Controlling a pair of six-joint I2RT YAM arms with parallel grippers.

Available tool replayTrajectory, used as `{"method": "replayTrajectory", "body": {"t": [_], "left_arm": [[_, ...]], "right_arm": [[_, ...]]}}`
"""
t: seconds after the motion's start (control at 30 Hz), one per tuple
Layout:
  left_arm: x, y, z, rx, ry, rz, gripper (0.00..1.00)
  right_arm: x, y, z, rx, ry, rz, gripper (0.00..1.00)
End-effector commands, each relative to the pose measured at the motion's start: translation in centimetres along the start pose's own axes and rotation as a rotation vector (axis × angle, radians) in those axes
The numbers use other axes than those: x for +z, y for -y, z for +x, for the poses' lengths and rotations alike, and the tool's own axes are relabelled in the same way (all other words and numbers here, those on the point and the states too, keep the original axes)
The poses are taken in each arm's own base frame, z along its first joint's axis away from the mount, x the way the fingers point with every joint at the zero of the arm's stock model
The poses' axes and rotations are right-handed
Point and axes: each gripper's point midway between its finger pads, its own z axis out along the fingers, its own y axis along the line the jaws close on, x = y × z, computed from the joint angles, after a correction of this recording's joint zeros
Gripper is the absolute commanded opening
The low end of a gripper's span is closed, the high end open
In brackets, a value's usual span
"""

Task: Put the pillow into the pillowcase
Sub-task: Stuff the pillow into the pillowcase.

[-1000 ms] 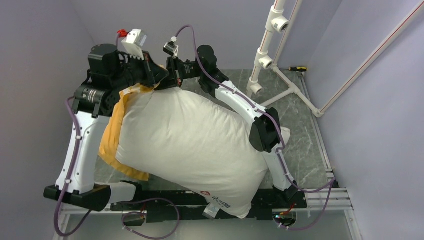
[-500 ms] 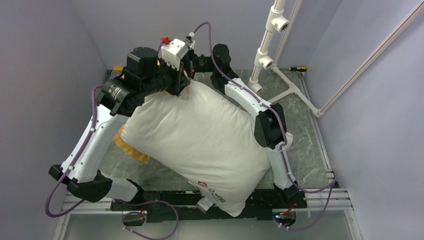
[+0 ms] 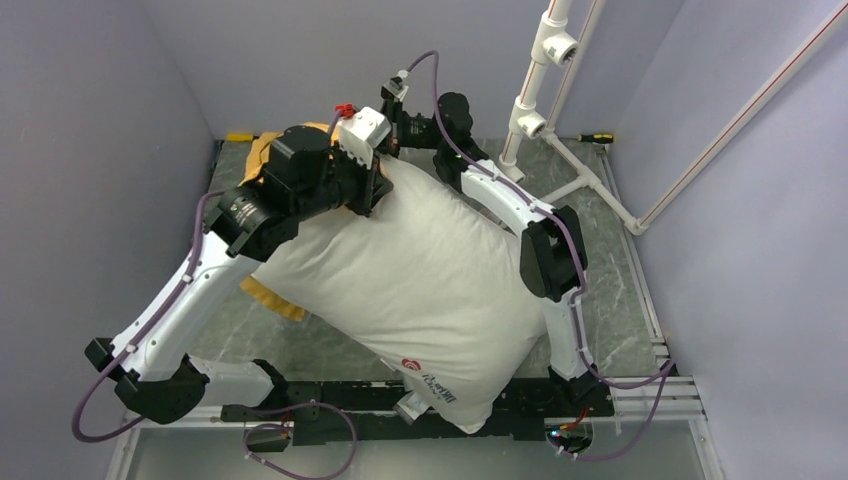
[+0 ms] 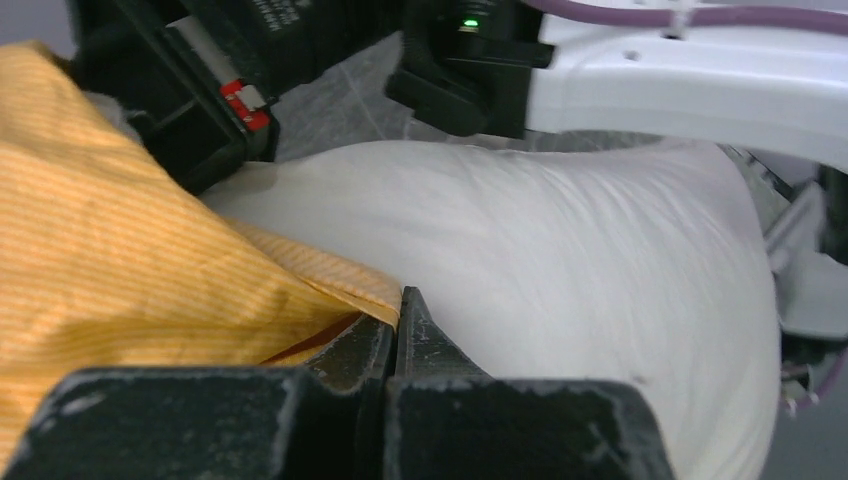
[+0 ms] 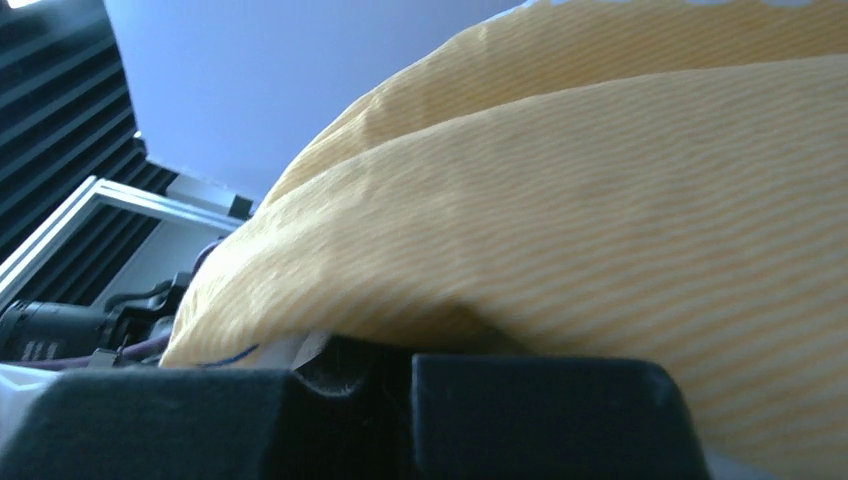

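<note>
The plump white pillow (image 3: 420,290) lies slantwise across the table, its red-logo end hanging over the near edge. The pillowcase shows only its orange side: a fold (image 3: 262,152) behind my left arm and a strip (image 3: 268,298) under the pillow's left edge. Both grippers meet at the pillow's far corner. My left gripper (image 3: 376,178) is shut, and the wrist view shows the orange pillowcase (image 4: 130,250) edge pinched at its tips (image 4: 400,312) against the pillow (image 4: 600,250). My right gripper (image 5: 400,352) is shut under draped orange pillowcase (image 5: 600,220); its fingertips are hidden.
A white pipe frame (image 3: 538,95) stands at the back right with a screwdriver (image 3: 596,138) beside it. Grey walls close in on the left, the back and the right. A small yellow item (image 3: 238,136) lies at the back left edge.
Both grippers have swung to the right, the right one also farther back, carrying the pillowcase's edge and the pillow's far corner. Much less orange fabric shows on the pillow's left side.
</note>
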Motion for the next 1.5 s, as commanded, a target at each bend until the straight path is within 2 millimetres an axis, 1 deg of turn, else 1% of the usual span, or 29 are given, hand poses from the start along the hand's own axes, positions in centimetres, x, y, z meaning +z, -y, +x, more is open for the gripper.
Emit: {"method": "replayTrajectory", "body": {"t": [0.0, 0.07, 0.1, 0.17, 0.2, 0.27, 0.3, 0.37, 0.4, 0.5, 0.57, 0.6, 0.63, 0.7, 0.73, 0.8, 0.83, 0.87, 0.97, 1.07, 1.1, 1.13, 1.2, 1.27, 1.37, 1.47], "left_arm": [[2.2, 1.6, 0.0, -0.121, 0.037, -0.02, 0.0], [2.5, -0.9, -1.2, -0.154, 0.105, -0.15, 0.0], [2.4, -2.1, -1.8, -0.19, 0.139, -0.202, 0.0], [2.1, -4.7, -2.0, -0.319, 0.168, -0.297, 0.02], [2.0, -5.7, -1.9, -0.381, 0.169, -0.31, 0.02], [2.5, -6.6, -1.5, -0.477, 0.143, -0.259, 0.03], [3.0, -6.1, -1.1, -0.511, 0.112, -0.194, 0.02], [4.0, -5.5, -0.6, -0.55, 0.058, -0.122, 0.0], [4.6, -5.1, 0.1, -0.559, 0.017, -0.09, 0.0], [6.3, -3.7, 1.4, -0.579, -0.084, -0.001, 0.0], [7.3, -3.1, 2.0, -0.604, -0.135, 0.04, 0.01], [7.6, -3.1, 1.9, -0.603, -0.149, 0.048, 0.0], [7.8, -3.3, 1.9, -0.604, -0.158, 0.036, 0.01], [7.9, -4.8, 1.7, -0.609, -0.16, -0.029, 0.02], [7.7, -5.8, 1.4, -0.62, -0.142, -0.069, 0.02], [6.8, -7.5, 0.0, -0.629, -0.086, -0.073, 0.0], [6.1, -8.7, -0.6, -0.666, -0.057, -0.106, 0.0], [5.4, -10.0, -1.2, -0.704, -0.025, -0.133, 0.0], [2.8, -12.5, -3.4, -0.757, 0.074, -0.114, 0.0], [0.1, -15.3, -4.4, -0.82, 0.143, -0.15, 0.0], [-0.9, -16.6, -4.5, -0.86, 0.168, -0.174, 0.0], [-1.6, -17.3, -4.6, -0.889, 0.189, -0.183, 0.0], [-2.7, -18.2, -5.3, -0.933, 0.245, -0.17, 0.0], [-4.0, -19.1, -6.1, -0.969, 0.31, -0.151, 0.0], [-4.9, -19.7, -7.0, -0.992, 0.358, -0.116, 0.0], [-5.5, -19.9, -7.8, -0.99, 0.361, -0.099, 0.02]], "right_arm": [[-1.6, -3.8, -5.5, -0.158, 0.315, 0.016, 0.0], [-2.1, -2.3, -4.0, -0.184, 0.278, 0.067, 0.0], [-2.5, -0.8, -3.2, -0.179, 0.262, 0.108, 0.0], [-3.2, 0.5, -1.7, -0.191, 0.241, 0.159, 0.0], [-3.6, 0.9, -1.2, -0.202, 0.233, 0.175, 0.0], [-4.1, 1.4, -0.2, -0.207, 0.22, 0.195, 0.0], [-4.2, 1.4, 0.1, -0.205, 0.216, 0.192, 0.0], [-4.4, 1.6, 0.3, -0.193, 0.216, 0.184, 0.0], [-4.3, 1.9, 0.2, -0.182, 0.213, 0.184, 0.0], [-3.6, 3.1, -0.9, -0.137, 0.218, 0.181, 0.0], [-3.1, 3.4, -1.9, -0.128, 0.225, 0.171, 0.0], [-2.8, 3.3, -2.4, -0.129, 0.224, 0.162, 0.0], [-2.4, 2.5, -2.9, -0.146, 0.22, 0.149, 0.0], [-2.0, 1.9, -2.8, -0.155, 0.192, 0.142, 0.0], [-2.0, 1.8, -2.6, -0.159, 0.181, 0.148, 0.0], [-2.5, 1.3, -1.9, -0.18, 0.157, 0.154, 0.0], [-2.8, 0.9, -1.5, -0.206, 0.137, 0.161, 0.0], [-3.1, 1.0, -0.9, -0.218, 0.113, 0.193, 0.0], [-4.1, 0.9, 1.0, -0.32, 0.046, 0.234, 0.0], [-5.1, 0.2, 3.0, -0.433, -0.017, 0.259, 0.0], [-5.4, 0.2, 3.7, -0.463, -0.045, 0.271, 0.0], [-5.6, 0.0, 4.3, -0.491, -0.07, 0.279, 0.0], [-5.9, -0.2, 5.7, -0.53, -0.12, 0.283, 0.0], [-6.0, -0.1, 6.6, -0.538, -0.152, 0.288, 0.0], [-5.5, -0.1, 7.8, -0.545, -0.195, 0.301, 0.0], [-4.8, 0.5, 8.0, -0.573, -0.219, 0.388, 0.0]]}}
